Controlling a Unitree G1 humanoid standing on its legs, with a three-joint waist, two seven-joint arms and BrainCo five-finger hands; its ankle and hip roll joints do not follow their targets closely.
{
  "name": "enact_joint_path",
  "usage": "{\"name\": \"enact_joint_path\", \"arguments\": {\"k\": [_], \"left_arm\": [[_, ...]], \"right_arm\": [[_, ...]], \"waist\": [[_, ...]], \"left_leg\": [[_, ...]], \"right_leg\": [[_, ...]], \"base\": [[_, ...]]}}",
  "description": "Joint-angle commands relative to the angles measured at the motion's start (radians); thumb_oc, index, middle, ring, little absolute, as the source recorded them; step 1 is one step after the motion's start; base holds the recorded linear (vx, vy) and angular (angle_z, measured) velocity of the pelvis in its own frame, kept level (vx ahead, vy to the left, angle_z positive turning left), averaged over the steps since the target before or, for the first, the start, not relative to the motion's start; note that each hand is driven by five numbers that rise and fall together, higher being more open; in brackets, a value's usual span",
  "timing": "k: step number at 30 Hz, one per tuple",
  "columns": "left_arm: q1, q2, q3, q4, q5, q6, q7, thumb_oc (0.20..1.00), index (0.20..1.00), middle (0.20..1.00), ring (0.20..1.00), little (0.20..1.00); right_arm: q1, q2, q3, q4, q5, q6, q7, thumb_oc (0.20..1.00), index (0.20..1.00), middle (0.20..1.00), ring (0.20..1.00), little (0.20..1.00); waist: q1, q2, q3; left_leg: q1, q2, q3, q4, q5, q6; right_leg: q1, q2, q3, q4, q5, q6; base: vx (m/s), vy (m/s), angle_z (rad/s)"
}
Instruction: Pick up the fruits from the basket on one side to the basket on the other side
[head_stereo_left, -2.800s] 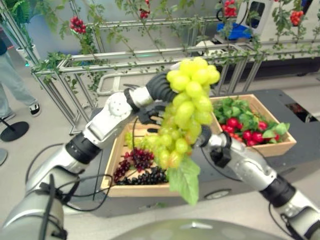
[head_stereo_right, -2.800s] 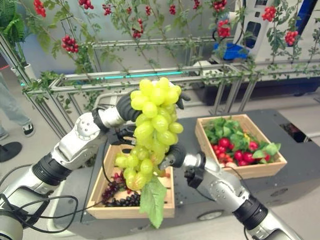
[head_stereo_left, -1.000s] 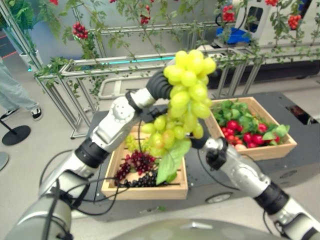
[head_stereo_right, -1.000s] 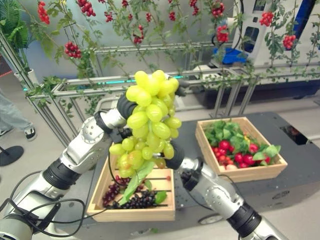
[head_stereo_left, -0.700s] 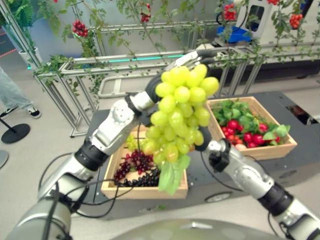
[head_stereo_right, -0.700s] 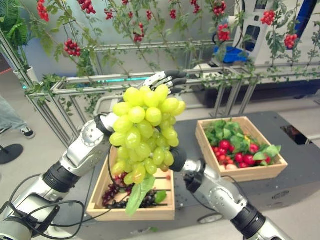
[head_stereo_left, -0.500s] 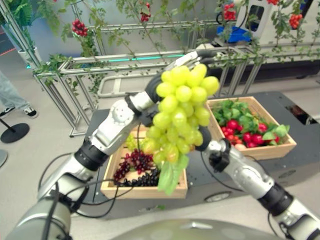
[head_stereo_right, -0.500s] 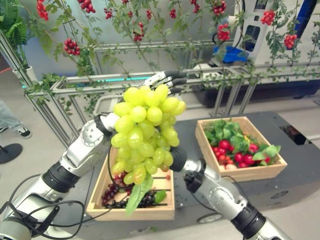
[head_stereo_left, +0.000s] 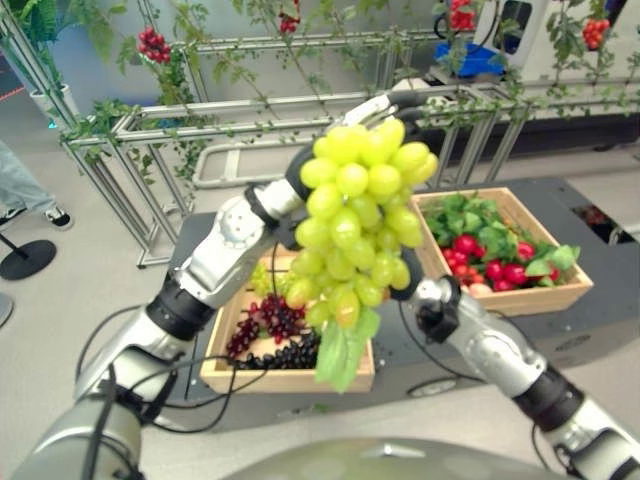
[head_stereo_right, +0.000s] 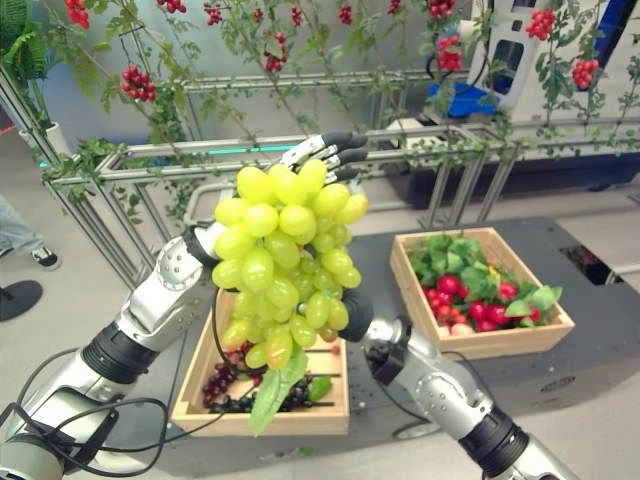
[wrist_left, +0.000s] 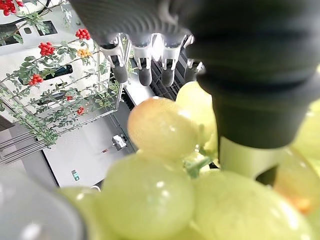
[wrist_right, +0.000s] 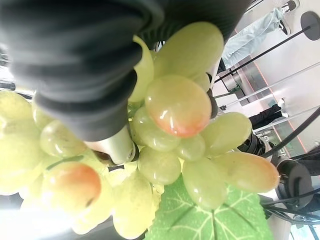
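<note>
Green grapes (head_stereo_right: 288, 262) held high above left basket (head_stereo_right: 196, 402), clear for carry toward right basket (head_stereo_right: 548, 336). Left hand (head_stereo_right: 322, 151) behind bunch top, fingers (wrist_left: 144, 69) straight. Right hand (wrist_right: 117, 145) buried in bunch; fingers likely gripping, cannot tell.

No text, label, number or sign can be read anywhere in these views. A small green mark (wrist_left: 75, 175) is seen on the pale floor past the green grape bunch (wrist_left: 165, 195), yet nothing on it can be made out.
</note>
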Motion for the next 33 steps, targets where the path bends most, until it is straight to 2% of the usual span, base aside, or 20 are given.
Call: {"name": "enact_joint_path", "arguments": {"k": [1, 5, 9, 16, 29, 31, 32, 33], "left_arm": [[-0.068, 0.033, -0.018, 0.066, 0.065, -0.009, 0.012, 1.000, 1.000, 1.000, 1.000, 1.000], [-0.151, 0.014, -0.104, 0.105, 0.149, 0.016, 0.000, 1.000, 1.000, 1.000, 1.000, 1.000], [-0.203, -0.062, -0.166, 0.184, 0.223, 0.038, -0.004, 1.000, 1.000, 1.000, 1.000, 1.000], [-0.204, -0.111, -0.191, 0.265, 0.316, 0.059, -0.007, 1.000, 1.000, 1.000, 1.000, 1.000], [-0.132, -0.093, -0.195, 0.320, 0.507, 0.099, -0.049, 1.000, 1.000, 1.000, 1.000, 1.000], [-0.113, -0.095, -0.195, 0.347, 0.561, 0.103, -0.050, 1.000, 1.000, 1.000, 1.000, 1.000], [-0.105, -0.087, -0.204, 0.354, 0.632, 0.107, -0.076, 1.000, 1.000, 1.000, 1.000, 1.000], [-0.105, -0.087, -0.204, 0.354, 0.633, 0.107, -0.076, 1.000, 1.000, 1.000, 1.000, 1.000]], "right_arm": [[-0.066, 0.067, -0.010, -0.133, 0.077, -0.045, 0.051, 0.200, 0.200, 0.200, 0.200, 0.200], [-0.084, 0.072, 0.020, -0.130, 0.080, -0.038, 0.047, 0.200, 0.200, 0.200, 0.200, 0.200], [-0.106, 0.079, 0.039, -0.135, 0.081, -0.036, 0.042, 0.200, 0.200, 0.200, 0.200, 0.200], [-0.111, 0.081, 0.047, -0.139, 0.086, -0.031, 0.036, 0.200, 0.200, 0.200, 0.200, 0.200], [-0.102, 0.082, 0.049, -0.141, 0.105, -0.016, 0.035, 0.200, 0.200, 0.200, 0.200, 0.200], [-0.105, 0.081, 0.050, -0.139, 0.103, -0.013, 0.035, 0.200, 0.200, 0.200, 0.200, 0.200], [-0.107, 0.082, 0.052, -0.139, 0.104, -0.007, 0.038, 0.200, 0.200, 0.200, 0.200, 0.200], [-0.107, 0.083, 0.052, -0.139, 0.104, -0.007, 0.038, 0.200, 0.200, 0.200, 0.200, 0.200]], "waist": [[-0.009, -0.030, 0.000], [-0.012, -0.028, 0.003], [-0.017, -0.023, 0.011], [-0.022, -0.015, 0.014], [-0.024, -0.008, 0.012], [-0.023, -0.007, 0.012], [-0.023, -0.006, 0.014], [-0.023, -0.006, 0.013]], "left_leg": [[-0.010, -0.049, 0.010, 0.002, -0.024, 0.050], [-0.012, -0.050, 0.008, 0.002, -0.024, 0.051], [-0.015, -0.053, 0.006, 0.003, -0.025, 0.053], [-0.017, -0.054, 0.006, 0.005, -0.027, 0.055], [-0.014, -0.054, 0.013, 0.007, -0.033, 0.056], [-0.014, -0.054, 0.014, 0.007, -0.033, 0.057], [-0.014, -0.054, 0.014, 0.007, -0.034, 0.057], [-0.013, -0.054, 0.014, 0.007, -0.034, 0.057]], "right_leg": [[0.062, 0.005, -0.006, 0.079, -0.133, 0.054], [0.061, 0.005, -0.006, 0.081, -0.133, 0.056], [0.056, 0.004, -0.006, 0.086, -0.134, 0.057], [0.053, 0.003, -0.006, 0.089, -0.136, 0.057], [0.053, 0.003, 0.003, 0.088, -0.140, 0.055], [0.053, 0.003, 0.002, 0.089, -0.142, 0.055], [0.052, 0.003, 0.003, 0.090, -0.142, 0.055], [0.052, 0.003, 0.003, 0.091, -0.143, 0.055]], "base": [[0.00, 0.000, 0.00], [0.00, 0.000, 0.00], [0.00, 0.000, 0.00], [0.00, 0.000, 0.00], [0.00, 0.000, 0.00], [0.00, 0.000, 0.00], [0.00, 0.000, 0.00], [0.00, 0.000, 0.00]]}}
